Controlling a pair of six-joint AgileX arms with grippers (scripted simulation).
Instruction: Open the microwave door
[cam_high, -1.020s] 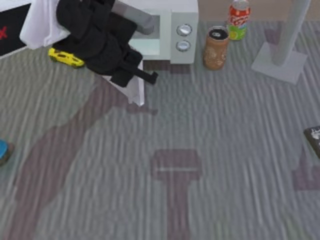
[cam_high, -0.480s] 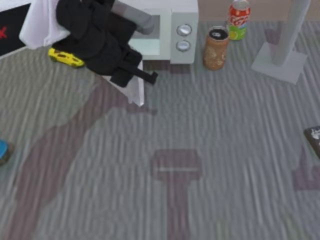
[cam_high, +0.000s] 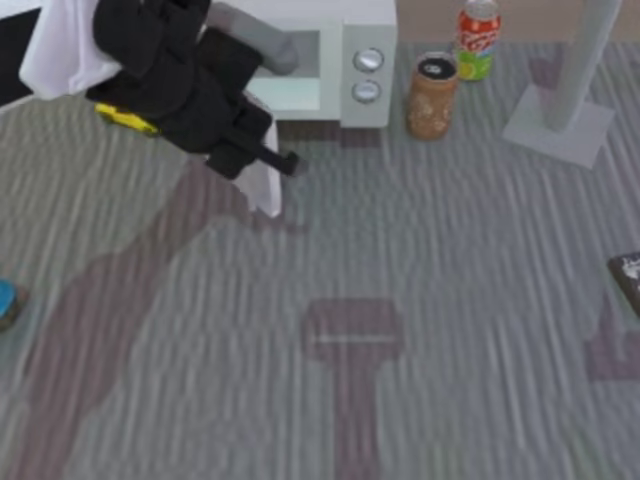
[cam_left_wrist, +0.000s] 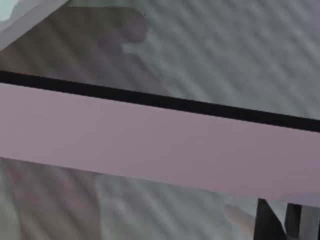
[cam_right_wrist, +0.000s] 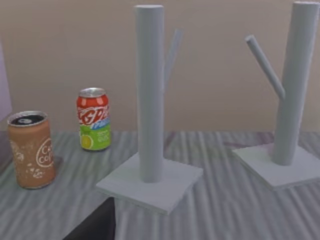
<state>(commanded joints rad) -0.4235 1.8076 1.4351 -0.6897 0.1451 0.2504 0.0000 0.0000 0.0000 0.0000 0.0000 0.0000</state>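
The microwave (cam_high: 335, 15) stands at the table's back, its two silver knobs (cam_high: 368, 60) facing the front. The microwave door (cam_high: 268, 192) is swung out and shows edge-on as a white panel left of the open cavity (cam_high: 295, 92). My left gripper (cam_high: 272, 158) is black, sits at the door's outer edge and is shut on it. In the left wrist view the door (cam_left_wrist: 160, 145) fills the middle as a mauve band with a black edge, and dark fingers (cam_left_wrist: 267, 225) show in one corner. My right arm is out of the top view; a dark wedge (cam_right_wrist: 95, 225) shows low in its wrist view.
A brown can (cam_high: 432, 95) and a red-green can (cam_high: 478, 38) stand right of the microwave, with a grey stand (cam_high: 560, 125) beyond them. A yellow toy car (cam_high: 125, 118) lies under my left arm. A black item (cam_high: 628, 278) is at the right edge and a blue one (cam_high: 6, 298) at the left edge.
My left gripper has moved left and slightly to the front with the door's edge in it. The door has swung further from the microwave's front.
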